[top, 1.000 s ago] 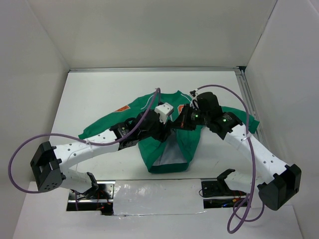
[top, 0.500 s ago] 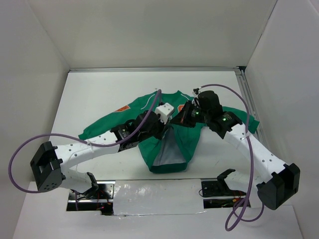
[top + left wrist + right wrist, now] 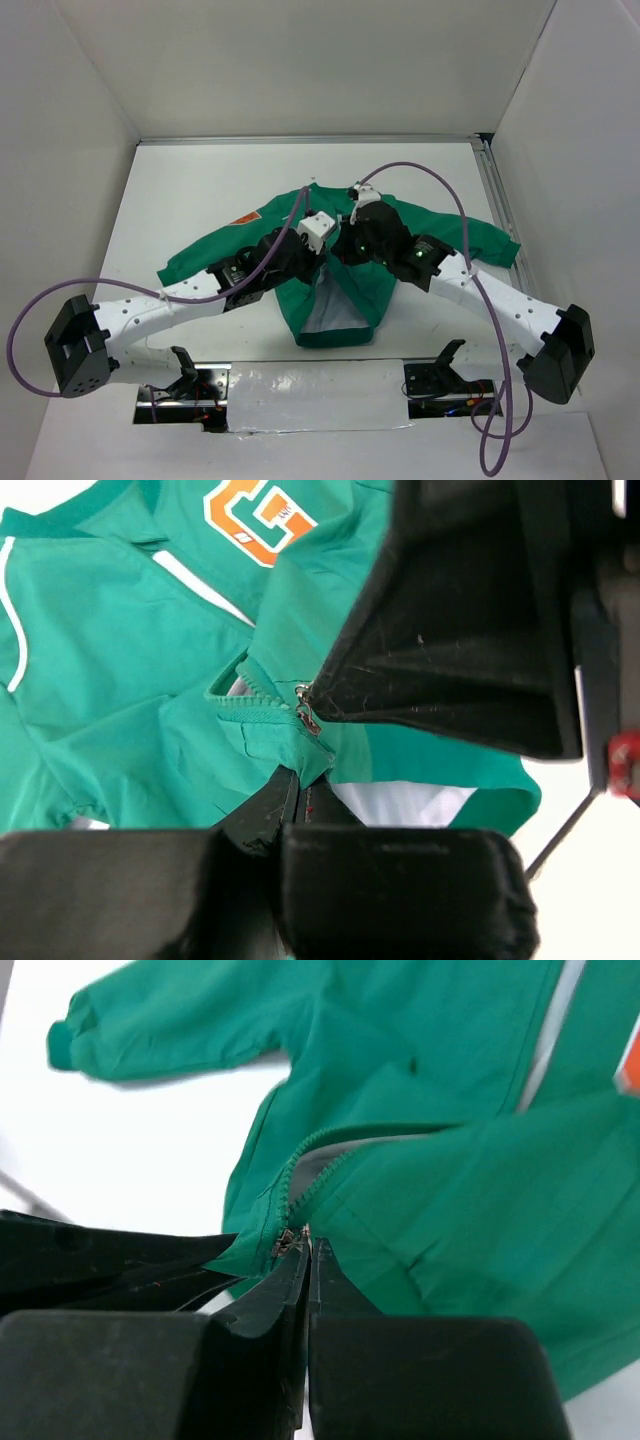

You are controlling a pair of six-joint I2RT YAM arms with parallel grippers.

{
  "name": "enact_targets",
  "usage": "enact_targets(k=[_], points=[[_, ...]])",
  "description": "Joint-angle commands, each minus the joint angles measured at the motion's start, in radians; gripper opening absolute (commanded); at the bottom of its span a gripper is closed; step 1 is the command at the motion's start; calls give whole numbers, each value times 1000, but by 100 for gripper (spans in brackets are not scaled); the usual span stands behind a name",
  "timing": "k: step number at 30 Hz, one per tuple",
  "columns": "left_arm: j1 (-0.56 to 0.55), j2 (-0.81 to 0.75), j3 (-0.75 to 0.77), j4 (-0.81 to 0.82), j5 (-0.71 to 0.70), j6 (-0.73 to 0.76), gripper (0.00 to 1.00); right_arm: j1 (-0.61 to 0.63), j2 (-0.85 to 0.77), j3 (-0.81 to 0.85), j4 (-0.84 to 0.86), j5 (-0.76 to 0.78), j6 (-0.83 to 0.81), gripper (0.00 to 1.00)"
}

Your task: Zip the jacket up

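Our left gripper [image 3: 297,785] pinches the jacket [image 3: 120,660] under the slider [image 3: 306,715], our right gripper [image 3: 306,1250] clamps the slider; we should draw it straight, jacket held taut

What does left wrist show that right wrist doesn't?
Left wrist only: most of the orange G patch, the collar, and the left end effector shut on jacket fabric right next to the zipper slider. Right wrist only: a sleeve cuff, and the right end effector shut at the slider. Both: green jacket, slider, open zipper teeth beyond it, and the other arm's end effector.
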Motion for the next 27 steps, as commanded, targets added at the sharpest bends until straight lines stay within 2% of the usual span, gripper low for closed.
enact_targets(k=[1, 6, 9, 11, 13, 16, 19, 20, 23, 26, 27], points=[[11, -93, 14, 101, 62, 27, 0, 8, 8, -52, 26, 422, -157, 0], [11, -102, -1, 115, 121, 53, 0, 36, 47, -2, 23, 566, -149, 0], [11, -101, -6, 98, 146, 40, 0, 42, 60, 12, 64, 575, -143, 0], [11, -116, -21, 107, 180, 43, 0, 51, 102, 30, 60, 682, -137, 0], [13, -124, -32, 108, 195, 40, 0, 51, 140, 102, -39, 782, -100, 0], [11, -133, -30, 86, 177, 57, 0, 36, 171, 147, -98, 815, -106, 0], [17, -139, -53, 99, 70, 63, 0, -25, 127, 118, -90, 580, -212, 0], [25, -135, -55, 101, 48, 65, 0, -45, 73, 88, -89, 360, -210, 0], [60, -112, -43, 102, 40, 63, 0, -87, -11, 34, -77, 5, -235, 0], [105, -72, -4, 86, 77, 27, 0, -96, -50, 27, -104, -156, -226, 0], [114, -60, 13, 69, 82, -16, 17, -99, -51, 30, -118, -181, -223, 0]])
